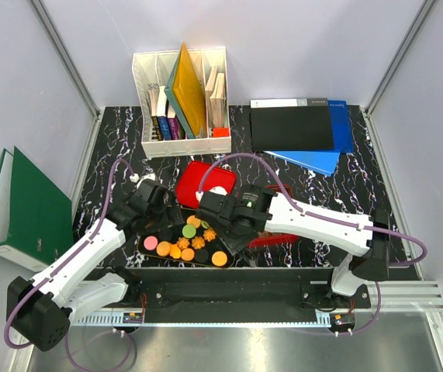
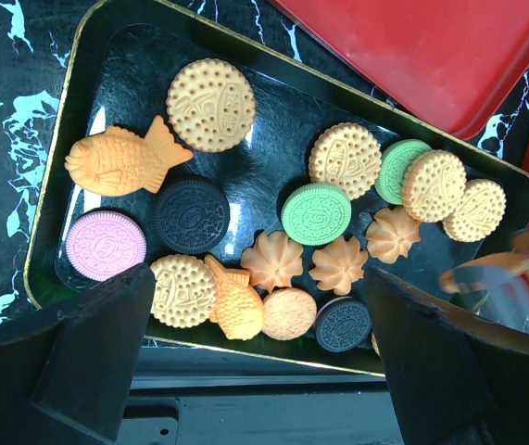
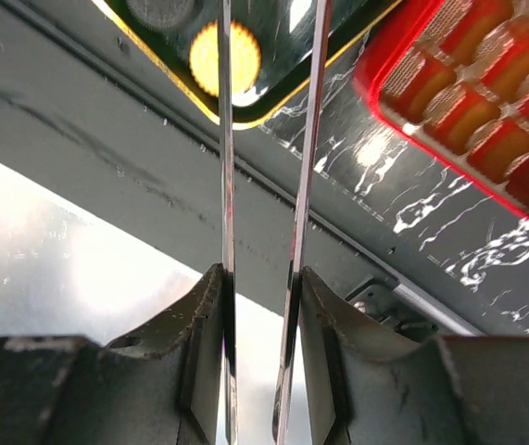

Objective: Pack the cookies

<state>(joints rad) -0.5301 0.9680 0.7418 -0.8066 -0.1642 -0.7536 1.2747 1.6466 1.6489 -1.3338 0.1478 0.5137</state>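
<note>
Cookies (image 2: 316,213) in the black tray (image 2: 264,158), directly below the wide-open left tool (image 2: 259,311)

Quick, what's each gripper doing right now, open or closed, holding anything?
Left gripper: open, holding nothing.
Right gripper: closed on a pair of metal tongs.
</note>
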